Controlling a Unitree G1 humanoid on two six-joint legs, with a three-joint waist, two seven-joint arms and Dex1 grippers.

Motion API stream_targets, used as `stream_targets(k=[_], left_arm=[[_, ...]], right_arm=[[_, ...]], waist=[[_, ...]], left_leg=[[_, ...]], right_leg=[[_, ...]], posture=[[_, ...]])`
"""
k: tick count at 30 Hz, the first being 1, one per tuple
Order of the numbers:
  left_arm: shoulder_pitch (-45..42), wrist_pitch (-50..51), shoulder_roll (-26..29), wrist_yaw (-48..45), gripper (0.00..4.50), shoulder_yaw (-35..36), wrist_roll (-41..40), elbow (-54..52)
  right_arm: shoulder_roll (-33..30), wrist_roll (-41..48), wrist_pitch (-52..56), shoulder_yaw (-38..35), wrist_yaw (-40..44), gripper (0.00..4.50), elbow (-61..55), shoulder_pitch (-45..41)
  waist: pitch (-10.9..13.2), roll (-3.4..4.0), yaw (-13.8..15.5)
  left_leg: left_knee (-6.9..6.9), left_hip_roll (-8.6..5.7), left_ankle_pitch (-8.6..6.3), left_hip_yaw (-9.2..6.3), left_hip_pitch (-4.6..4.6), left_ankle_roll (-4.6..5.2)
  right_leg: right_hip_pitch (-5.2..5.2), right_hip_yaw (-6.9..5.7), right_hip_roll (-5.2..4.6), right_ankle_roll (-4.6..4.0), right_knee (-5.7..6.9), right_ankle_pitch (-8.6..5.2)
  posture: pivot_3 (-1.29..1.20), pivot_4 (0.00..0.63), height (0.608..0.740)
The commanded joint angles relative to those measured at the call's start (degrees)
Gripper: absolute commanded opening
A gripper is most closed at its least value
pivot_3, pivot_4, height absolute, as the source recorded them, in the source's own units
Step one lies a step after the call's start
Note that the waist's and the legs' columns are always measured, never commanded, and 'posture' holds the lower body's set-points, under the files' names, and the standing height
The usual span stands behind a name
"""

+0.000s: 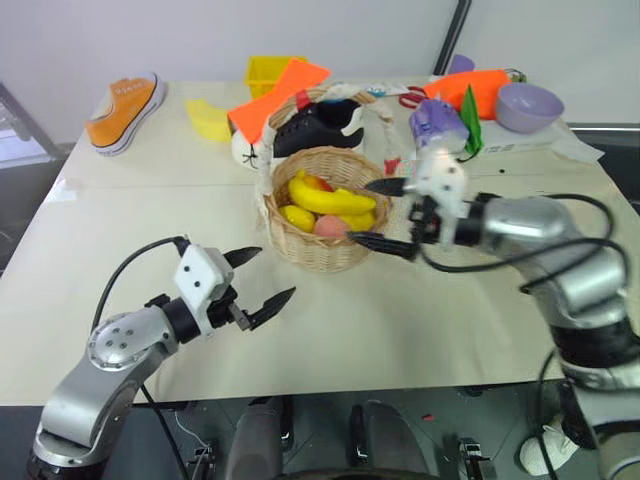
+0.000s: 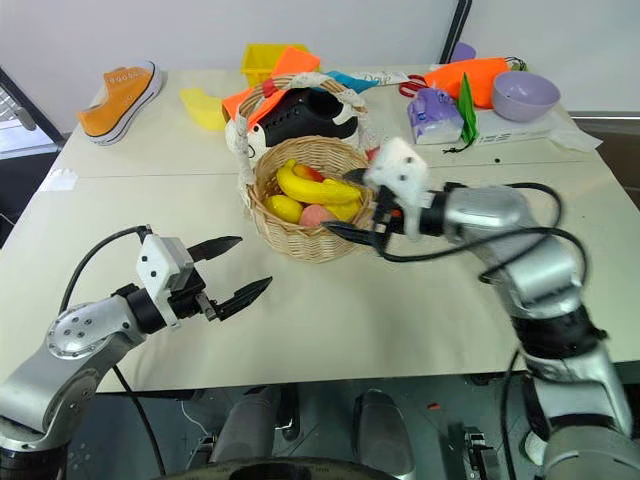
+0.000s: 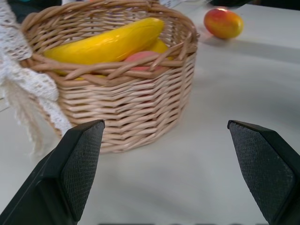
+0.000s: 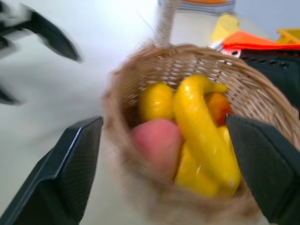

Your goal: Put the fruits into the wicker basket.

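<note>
Left eye view: no legible writing.

No legible text, label, brand, number or sign on any object.

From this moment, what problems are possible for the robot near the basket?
The open right gripper sits at the rim of the wicker basket; pulling back carelessly may push or tip it. The banana lies high on the pile and might roll out. One mango lies on the table beyond the basket, so it may be missed.
</note>
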Motion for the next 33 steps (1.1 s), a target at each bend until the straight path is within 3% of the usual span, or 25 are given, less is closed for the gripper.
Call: stream_targets(k=[1, 7, 11, 14, 24, 31, 33], left_arm=[[-3.6, -0.2, -1.2, -0.8, 4.50, -2.9, -0.8, -0.8], [-10.3, 0.0, -4.8, -2.9, 4.50, -9.1, -0.7, 2.3], [-12.3, -0.3, -6.0, -3.9, 4.50, -10.7, -0.7, 3.6], [-13.5, -0.1, -6.5, -4.7, 4.50, -11.6, -1.2, 3.6], [-13.1, 0.6, -6.5, -3.5, 4.50, -10.9, -1.1, 1.9], [-11.9, 0.7, -6.4, -2.8, 4.50, -10.6, -1.1, 1.2], [-11.9, 0.6, -6.3, -2.7, 4.50, -10.6, -1.0, 1.2]], right_arm=[[-3.7, 1.8, 2.3, -12.1, -0.9, 4.44, 0.0, 6.4], [-1.2, -7.4, 4.7, -17.5, -18.0, 4.44, 14.5, 9.3], [4.5, -14.1, 1.8, -15.8, -29.6, 4.44, 17.6, 7.7], [10.1, -14.2, 3.1, -15.3, -34.7, 4.44, 21.2, 3.9], [14.5, -18.8, 1.6, -13.4, -43.1, 4.44, 34.1, -3.2], [15.0, -18.8, -0.2, -13.0, -41.4, 4.44, 36.4, -3.7], [14.9, -18.8, -0.8, -12.9, -41.0, 3.65, 35.6, -3.6]], waist=[[0.0, -0.01, 0.0], [0.0, -0.01, -0.5], [0.0, 0.02, -0.6], [0.0, 0.04, -0.9], [0.0, 0.04, -1.3], [0.0, 0.06, -1.4], [0.0, 0.06, -1.3]], left_leg=[[0.03, -0.01, 0.00, 0.00, 0.03, 0.02], [-0.02, 0.00, 0.02, 0.10, 0.74, 0.07], [-0.12, 0.04, 0.07, 0.10, 0.74, 0.01], [-0.16, 0.04, 0.10, 0.11, 0.74, -0.03], [-0.10, 0.02, 0.11, 0.10, 0.74, -0.04], [-0.11, 0.02, 0.11, 0.11, 0.75, -0.05], [-0.11, 0.02, 0.11, 0.11, 0.75, -0.05]], right_leg=[[0.07, 0.00, -0.01, 0.00, -0.03, 0.00], [0.55, 0.18, 0.02, -0.26, -0.08, -0.07], [0.46, 0.24, 0.14, -0.05, -0.01, 0.03], [0.42, 0.23, 0.21, 0.00, 0.05, 0.03], [0.46, 0.21, 0.22, 0.04, 0.08, 0.04], [0.46, 0.22, 0.23, 0.04, 0.10, 0.04], [0.47, 0.22, 0.23, 0.04, 0.10, 0.04]], posture=[[0.00, 0.150, 0.733], [0.00, 0.150, 0.733], [0.00, 0.150, 0.733], [0.00, 0.150, 0.733], [0.00, 0.150, 0.733], [0.00, 0.150, 0.733], [0.00, 0.150, 0.733]])
